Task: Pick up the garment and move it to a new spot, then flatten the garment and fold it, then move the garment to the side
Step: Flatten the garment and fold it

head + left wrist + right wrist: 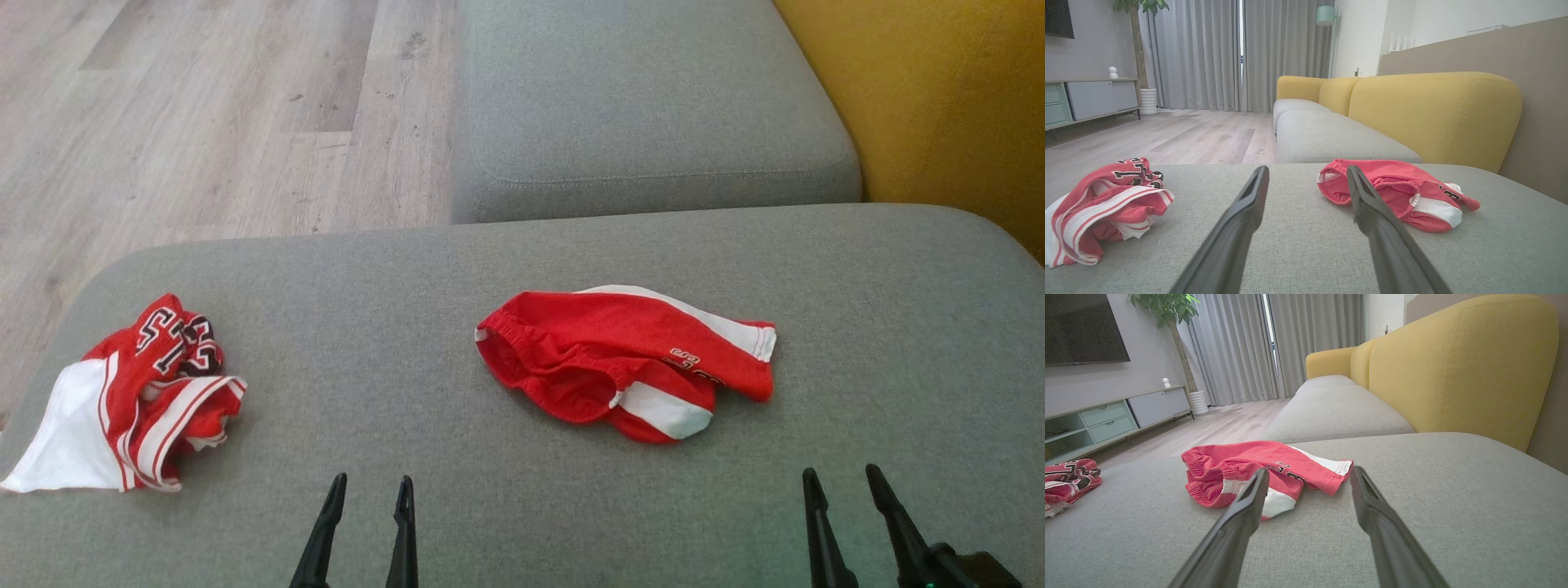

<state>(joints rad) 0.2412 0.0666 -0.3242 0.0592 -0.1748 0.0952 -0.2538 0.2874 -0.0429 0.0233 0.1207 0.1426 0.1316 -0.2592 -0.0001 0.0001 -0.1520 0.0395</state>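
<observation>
Red shorts (620,359), soft fabric with white side panels and a gathered waistband, lie crumpled mid grey woven sofa cushion (490,261). Red-white jersey (139,400) bunched at the cushion's left edge. Left gripper (371,482) and right gripper (841,472) both spread, empty. Yellow backrest (1433,114), pale wood floor (204,122), grey curtains (1208,53).

Two red-and-white garments (624,359) (139,400), four dark fingers (323,531), one grey-and-yellow sofa (571,269), one potted plant (1167,306)

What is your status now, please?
Left gripper, right gripper: jaws open, empty. Red shorts crumpled on grey cushion, untouched. Jersey apart at left, not in the way.
</observation>
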